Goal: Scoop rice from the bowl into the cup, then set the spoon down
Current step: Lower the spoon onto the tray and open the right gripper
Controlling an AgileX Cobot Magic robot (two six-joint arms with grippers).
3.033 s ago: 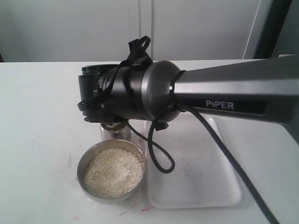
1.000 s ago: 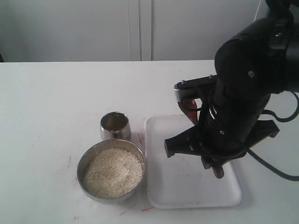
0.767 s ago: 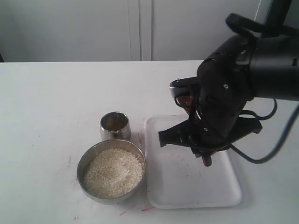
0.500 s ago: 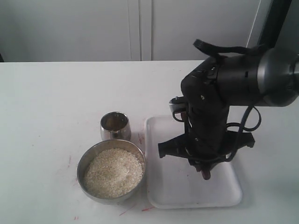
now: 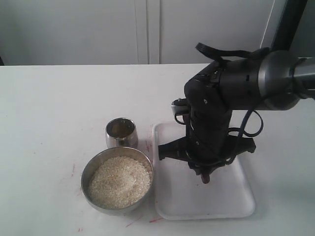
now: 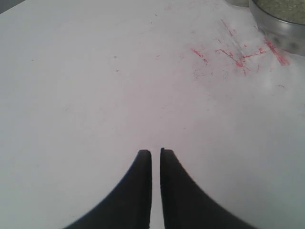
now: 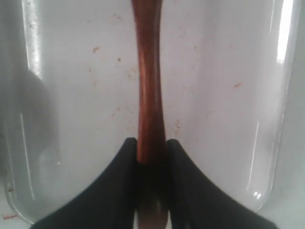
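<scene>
bowl (image 5: 83, 173): counted 1
cup (image 5: 121, 133): counted 1
rice (image 5: 119, 181): was 1 heap
spoon (image 7: 148, 95): counted 1
tray (image 5: 231, 196): counted 1
grippers: made 2, left gripper (image 6: 156, 153) and right gripper (image 7: 151, 140)

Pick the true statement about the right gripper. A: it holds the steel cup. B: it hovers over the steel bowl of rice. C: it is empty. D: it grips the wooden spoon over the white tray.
D: the right gripper has its jaws shut on the dark reddish-brown wooden spoon, above the white rectangular tray.

Rice (image 5: 119, 181) fills the bowl (image 5: 86, 173) beside the cup (image 5: 121, 135); spoon (image 7: 148, 95) gripped.
</scene>
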